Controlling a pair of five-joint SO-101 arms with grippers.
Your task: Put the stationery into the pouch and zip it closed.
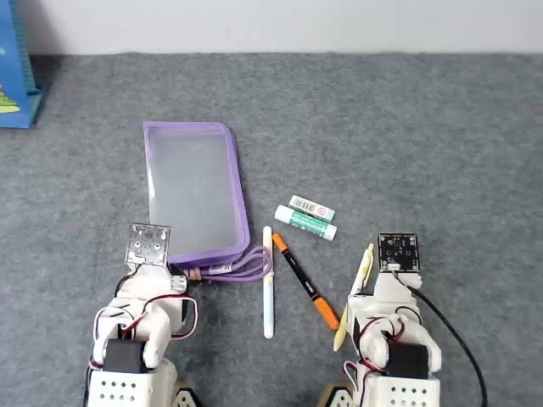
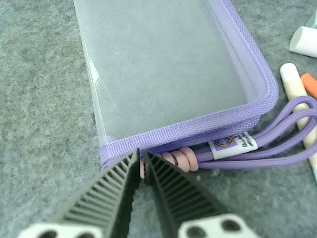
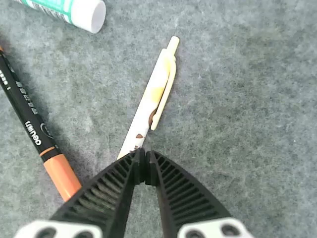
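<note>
1. The pouch (image 1: 195, 191) lies flat left of centre in the high view, with its strap (image 1: 246, 270) looped at its lower right corner.
2. The left gripper (image 2: 140, 166) is clenched, its tips right at the pink beads (image 2: 181, 158) by the pouch's lower edge.
3. The right gripper (image 3: 145, 167) is clenched, with its tips over the middle of the cream pen (image 3: 151, 106), lower right in the high view.
4. The white pen (image 1: 268, 284), marker (image 1: 299, 275), glue stick (image 1: 305, 222) and white block (image 1: 311, 206) lie mid-frame, between the pouch and the cream pen.

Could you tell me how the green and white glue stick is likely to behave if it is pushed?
The glue stick lies on its side and looks round, so it would probably roll if nudged sideways. The fuzzy grey mat may slow it.
</note>
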